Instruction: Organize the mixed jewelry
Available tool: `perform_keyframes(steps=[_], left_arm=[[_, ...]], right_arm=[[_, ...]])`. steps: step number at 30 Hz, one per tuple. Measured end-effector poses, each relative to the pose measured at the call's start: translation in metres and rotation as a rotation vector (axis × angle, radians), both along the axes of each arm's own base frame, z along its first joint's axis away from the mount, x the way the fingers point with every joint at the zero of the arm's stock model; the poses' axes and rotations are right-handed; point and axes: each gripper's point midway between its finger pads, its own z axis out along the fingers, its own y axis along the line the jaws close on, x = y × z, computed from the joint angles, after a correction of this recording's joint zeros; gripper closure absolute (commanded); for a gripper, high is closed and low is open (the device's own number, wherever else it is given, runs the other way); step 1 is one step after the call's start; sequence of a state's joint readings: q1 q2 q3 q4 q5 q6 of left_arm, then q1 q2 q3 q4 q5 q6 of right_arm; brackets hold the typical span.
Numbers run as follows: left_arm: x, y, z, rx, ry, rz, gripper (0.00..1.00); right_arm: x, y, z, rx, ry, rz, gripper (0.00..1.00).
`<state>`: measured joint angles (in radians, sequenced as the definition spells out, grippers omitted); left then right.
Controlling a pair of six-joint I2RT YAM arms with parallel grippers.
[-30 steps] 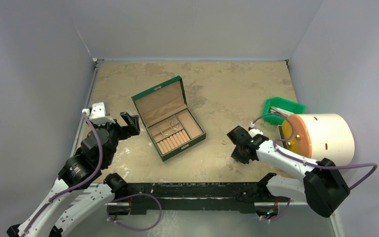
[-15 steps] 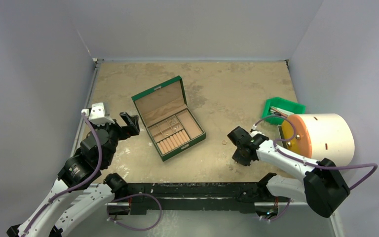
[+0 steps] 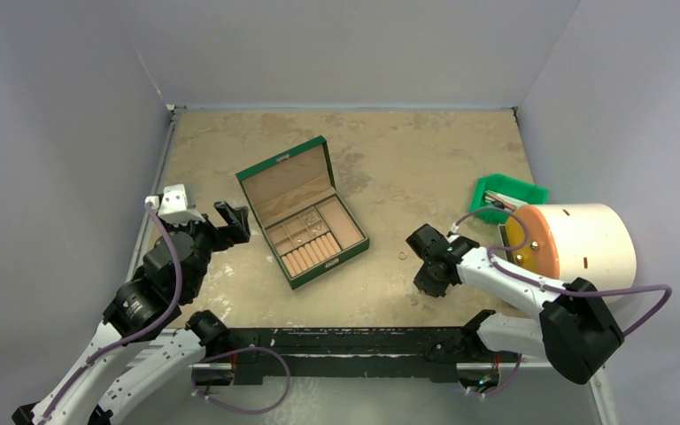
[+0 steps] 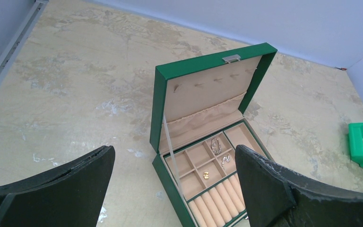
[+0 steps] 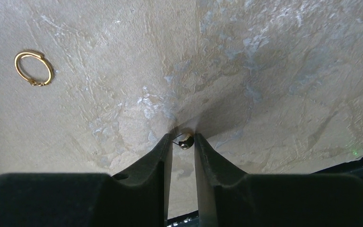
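The open green box stands mid-table; its tan compartments hold two silver pieces and a small gold piece. My right gripper points down at the table right of the box, near the front edge. In the right wrist view its jaws stand almost together, closing around a tiny metal stud on the table. A thin gold-coloured hoop lies loose nearby, also visible from above. My left gripper is open and empty, hovering left of the box.
A green bin and a big white cylinder with an orange face stand at the right. The black front rail runs just below my right gripper. Grey walls enclose the table.
My right gripper has shifted slightly sideways over the table near the front edge. The left arm and the box have not moved.
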<state>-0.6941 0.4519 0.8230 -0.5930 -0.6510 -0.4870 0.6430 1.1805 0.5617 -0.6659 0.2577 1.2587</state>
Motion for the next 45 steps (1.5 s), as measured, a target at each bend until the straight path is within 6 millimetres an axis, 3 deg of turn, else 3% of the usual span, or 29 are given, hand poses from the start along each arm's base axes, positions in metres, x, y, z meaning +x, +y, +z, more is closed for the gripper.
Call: perform_keyframes(steps=[30,41,45], left_arm=[[0.000,0.000,0.000,0.000,-0.001,0.000,0.02],[0.000,0.000,0.000,0.000,-0.001,0.000,0.02],[0.000,0.000,0.000,0.000,-0.001,0.000,0.01]], right_arm=[[0.004,0.001,0.008,0.022,-0.038,-0.022,1.00],[0.009,0.003,0.015,0.029,-0.074,0.034,1.00],[0.020,0.010,0.026,0.034,-0.102,0.085,1.00]])
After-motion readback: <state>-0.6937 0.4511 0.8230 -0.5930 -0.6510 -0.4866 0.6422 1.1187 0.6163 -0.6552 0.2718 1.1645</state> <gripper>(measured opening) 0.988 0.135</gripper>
